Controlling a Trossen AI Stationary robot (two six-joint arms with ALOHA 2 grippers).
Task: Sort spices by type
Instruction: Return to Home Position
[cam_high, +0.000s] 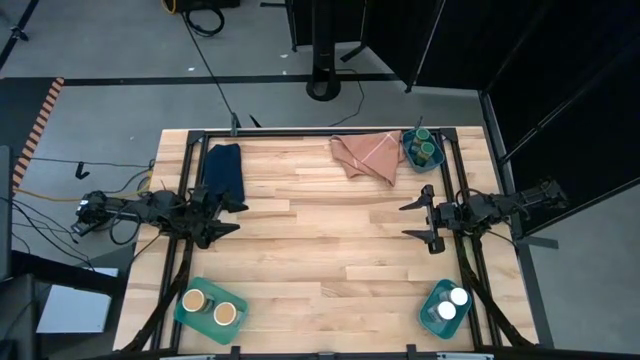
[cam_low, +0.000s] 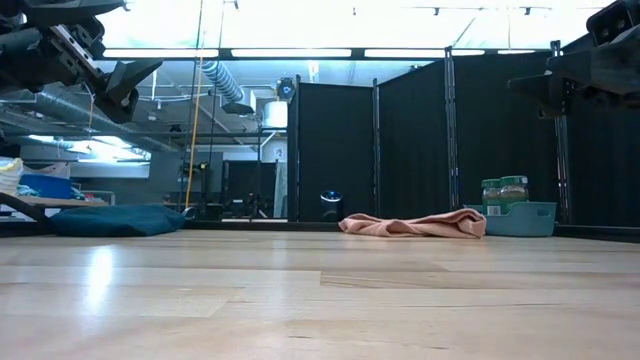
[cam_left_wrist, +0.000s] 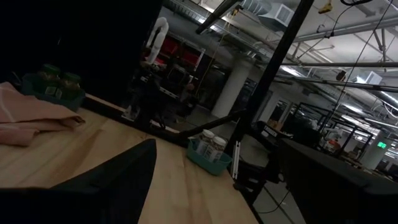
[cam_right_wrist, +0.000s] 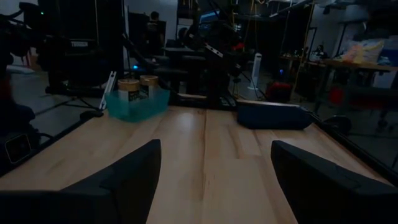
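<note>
Left gripper (cam_high: 228, 217) hangs over the worktop near its left edge, about halfway along. Its fingers are spread wide with nothing between them. Right gripper (cam_high: 410, 221) mirrors it near the right edge, fingers apart too and just as empty. In the low view both sit high, well clear of the wooden worktop (cam_high: 320, 250).

Going outward from there:
- **Front-left corner:** a teal plastic bin (cam_high: 180, 312) holds the two small cylindrical jars with tan-brown lids (cam_high: 194, 299), side by side.
- **Front-right corner:** a second teal bin (cam_high: 431, 299) has the two white-lidded jars (cam_high: 458, 296).
- **Back-right corner:** a third teal bin (cam_high: 409, 160) carries the two green-lidded jars (cam_high: 428, 150).
- **Right by that bin:** a crumpled pink cloth (cam_high: 365, 155) lies along the back edge.
- **Back-left corner:** a folded dark blue cloth (cam_high: 223, 172) lies just to the back side of the left gripper.

So honestly the sorting looks done to me: three pairs, each matched by lid colour, each in its own bin, and no loose jar anywhere on the wood. My read is that the step in hand is just parking the arms at their rest pose.

The next move doesn't call for much. There's nothing to grip, so it only needs both arms folded back to the sides. I'd keep them high, so the left one doesn't snag the blue cloth and neither clips a front bin.
</note>
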